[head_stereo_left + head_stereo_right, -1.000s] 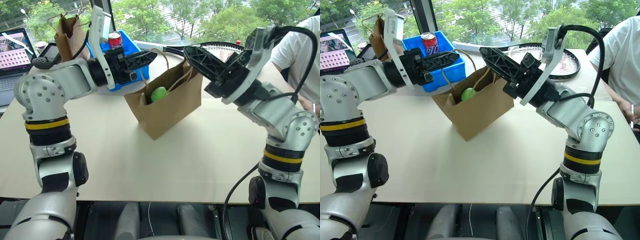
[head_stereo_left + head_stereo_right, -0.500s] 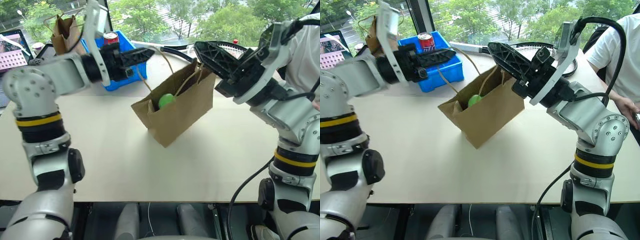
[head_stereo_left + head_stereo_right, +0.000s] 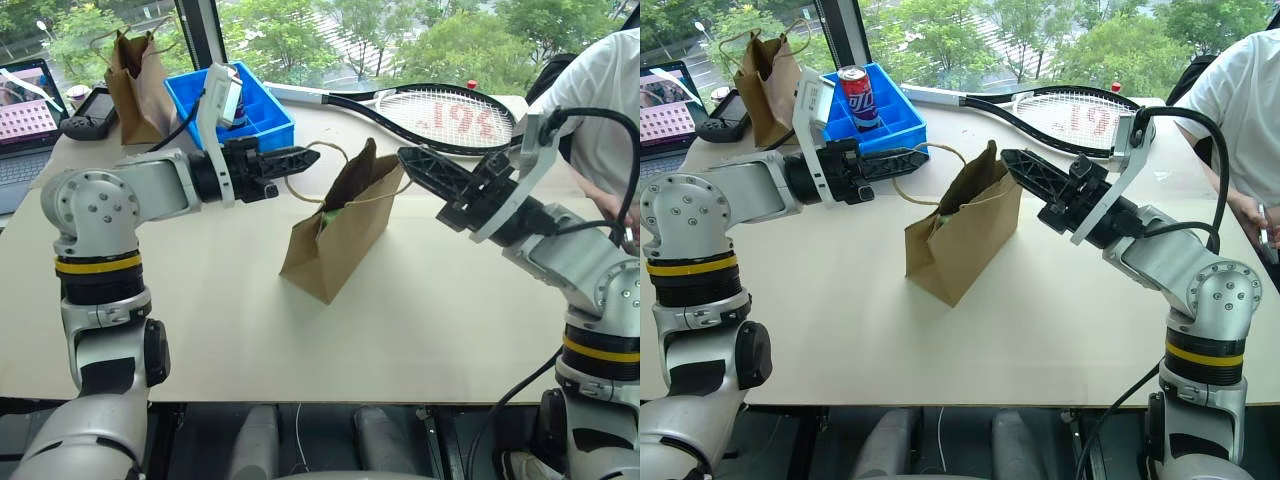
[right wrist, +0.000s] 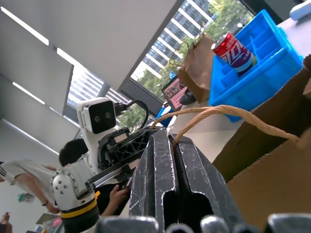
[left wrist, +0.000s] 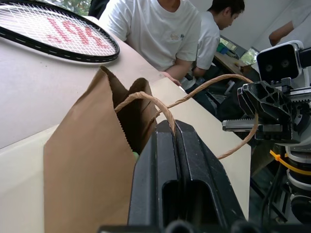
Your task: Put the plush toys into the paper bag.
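Note:
The brown paper bag (image 3: 335, 235) stands upright in the middle of the table, its mouth pulled narrow. A sliver of the light-green plush toy (image 5: 135, 155) peeks out inside it. My left gripper (image 3: 305, 156) is level with the bag's top on its left side, shut on one cord handle (image 3: 312, 172). On the other side, my right gripper (image 3: 405, 157) is shut on the second handle (image 4: 228, 112). Both cords run from the fingertips to the bag's rim. The rest of the bag's inside is hidden.
A blue bin (image 3: 262, 122) holding a red can (image 3: 858, 95) stands behind the bag. A smaller brown bag (image 3: 135, 70), a black device and a laptop (image 3: 25, 100) are at the far left. A tennis racket (image 3: 445, 112) lies at the back right; a person in white (image 3: 600, 80) sits beyond it.
Both grippers have come down with the handles. The bag's mouth has narrowed, so the green toy that showed plainly is mostly hidden.

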You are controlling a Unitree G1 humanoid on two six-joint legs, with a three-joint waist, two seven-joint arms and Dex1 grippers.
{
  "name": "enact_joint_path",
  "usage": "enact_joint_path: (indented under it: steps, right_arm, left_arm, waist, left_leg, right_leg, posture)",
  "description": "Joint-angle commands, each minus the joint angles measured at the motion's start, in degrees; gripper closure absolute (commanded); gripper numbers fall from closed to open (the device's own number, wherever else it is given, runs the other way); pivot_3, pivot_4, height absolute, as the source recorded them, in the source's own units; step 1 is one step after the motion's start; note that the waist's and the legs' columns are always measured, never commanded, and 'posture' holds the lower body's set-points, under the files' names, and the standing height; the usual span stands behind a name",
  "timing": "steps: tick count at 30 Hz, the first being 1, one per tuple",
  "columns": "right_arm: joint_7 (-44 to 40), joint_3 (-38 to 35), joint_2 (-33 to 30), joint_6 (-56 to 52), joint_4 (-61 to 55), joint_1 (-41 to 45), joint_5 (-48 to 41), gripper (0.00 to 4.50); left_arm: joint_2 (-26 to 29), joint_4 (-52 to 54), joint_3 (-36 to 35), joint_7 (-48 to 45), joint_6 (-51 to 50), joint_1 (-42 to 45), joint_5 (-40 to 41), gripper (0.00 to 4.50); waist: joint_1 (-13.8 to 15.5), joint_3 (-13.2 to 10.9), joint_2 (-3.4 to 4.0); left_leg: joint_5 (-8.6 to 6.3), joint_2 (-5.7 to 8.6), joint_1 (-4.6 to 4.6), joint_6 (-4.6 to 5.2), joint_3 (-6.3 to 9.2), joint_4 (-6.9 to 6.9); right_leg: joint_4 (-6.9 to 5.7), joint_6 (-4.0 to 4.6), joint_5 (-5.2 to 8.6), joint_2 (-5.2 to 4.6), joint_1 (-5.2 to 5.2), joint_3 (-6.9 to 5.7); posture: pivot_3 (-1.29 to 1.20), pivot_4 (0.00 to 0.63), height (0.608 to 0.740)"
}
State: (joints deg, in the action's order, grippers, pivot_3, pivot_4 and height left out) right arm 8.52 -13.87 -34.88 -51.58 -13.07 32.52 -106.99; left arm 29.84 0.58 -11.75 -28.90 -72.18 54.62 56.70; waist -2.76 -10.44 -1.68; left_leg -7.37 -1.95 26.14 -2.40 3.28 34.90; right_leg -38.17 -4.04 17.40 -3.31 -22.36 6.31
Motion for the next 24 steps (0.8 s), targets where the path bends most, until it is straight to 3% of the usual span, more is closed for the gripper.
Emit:
enact_joint_path:
  steps: [1, 4, 5, 10, 12, 15, 17, 21, 24]
  right_arm:
    - [-0.83, -1.42, -1.56, 0.94, -1.6, 0.33, -1.39, 4.5]
    - [-1.56, -2.6, -2.98, 0.87, -1.13, 0.73, -2.46, 4.5]
    - [-2.31, -3.17, -3.87, 0.51, -1.09, 0.92, -3.06, 3.86]
    - [-6.09, -6.43, -9.73, -1.28, -1.08, 0.22, -5.83, 2.19]
    - [-8.09, -7.94, -12.07, -2.01, -1.02, -0.51, -6.01, 1.59]
    - [-11.17, -10.66, -15.62, -3.18, -0.56, -2.47, -4.92, 0.5]
    - [-15.79, -11.22, -19.01, -4.83, -2.01, -5.29, 0.93, 0.04]
    - [-29.52, -3.04, -24.14, -1.66, -10.65, -12.64, 25.29, 0.04]
    - [-33.23, 3.1, -20.91, 2.72, -13.07, -13.37, 35.28, 0.83]
  left_arm:
    - [1.21, 1.41, -1.17, -2.46, 1.0, 0.23, 0.75, 3.82]
    - [2.75, 0.38, -2.2, -4.63, 1.0, 0.71, 1.14, 2.77]
    - [4.17, 0.19, -1.97, -6.07, 1.48, 0.74, 0.49, 2.41]
    - [11.66, -0.23, -1.87, -13.73, 3.05, -0.36, -0.84, 0.52]
    - [14.02, 0.96, -1.83, -17.48, 3.91, -2.06, -0.67, 0.0]
    - [16.67, 4.88, -1.52, -23.39, 7.51, -7.13, -1.05, 0.0]
    - [17.64, 8.17, -0.39, -26.1, 11.59, -11.61, -3.24, 0.0]
    - [17.28, 13.03, 2.42, -29.97, 20.3, -22.26, -8.38, 0.0]
    - [14.83, 14.55, 3.75, -28.18, 24.66, -25.14, -11.25, 0.0]
  waist:
    - [0.13, 0.0, 0.0]
    - [0.23, 0.0, 0.0]
    - [0.24, 0.0, 0.0]
    - [0.17, -0.02, 0.0]
    - [0.18, -0.02, 0.0]
    - [0.24, -0.02, 0.0]
    - [0.35, -0.02, 0.01]
    - [0.47, -0.01, 0.02]
    - [0.23, -0.01, -0.01]
  left_leg:
    - [0.0, 0.01, 0.0, 0.0, 0.0, 0.01]
    - [0.0, 0.01, 0.02, 0.0, 0.0, 0.02]
    - [0.0, 0.01, 0.02, 0.0, 0.0, 0.03]
    - [0.0, 0.0, 0.02, 0.0, -0.01, 0.01]
    - [0.0, 0.0, 0.02, 0.0, -0.02, -0.01]
    - [0.0, 0.0, 0.02, 0.0, -0.02, -0.03]
    - [0.0, 0.0, 0.01, 0.0, -0.04, -0.03]
    - [0.0, -0.01, 0.0, 0.0, -0.06, -0.01]
    - [0.0, -0.1, -0.08, 0.0, -0.1, 0.05]
  right_leg:
    - [0.0, 0.0, 0.0, -0.01, 0.0, 0.0]
    - [0.02, 0.0, 0.0, -0.01, 0.01, -0.01]
    - [0.02, 0.0, 0.0, -0.02, 0.01, 0.0]
    - [0.03, 0.0, 0.0, -0.01, 0.0, -0.02]
    - [0.06, 0.0, 0.0, -0.01, 0.01, -0.01]
    - [0.09, 0.0, 0.0, -0.02, 0.03, -0.02]
    - [0.1, 0.01, 0.0, -0.04, 0.03, 0.0]
    - [0.12, 0.01, 0.01, -0.04, 0.04, -0.01]
    - [0.11, 0.07, -0.02, 0.01, 0.06, 0.01]
  posture:
    - [0.0, 0.15, 0.74]
    - [0.0, 0.15, 0.74]
    - [0.0, 0.15, 0.74]
    - [0.0, 0.15, 0.74]
    - [0.0, 0.15, 0.74]
    - [0.0, 0.15, 0.74]
    - [0.0, 0.15, 0.74]
    - [0.0, 0.15, 0.74]
    - [0.0, 0.15, 0.74]
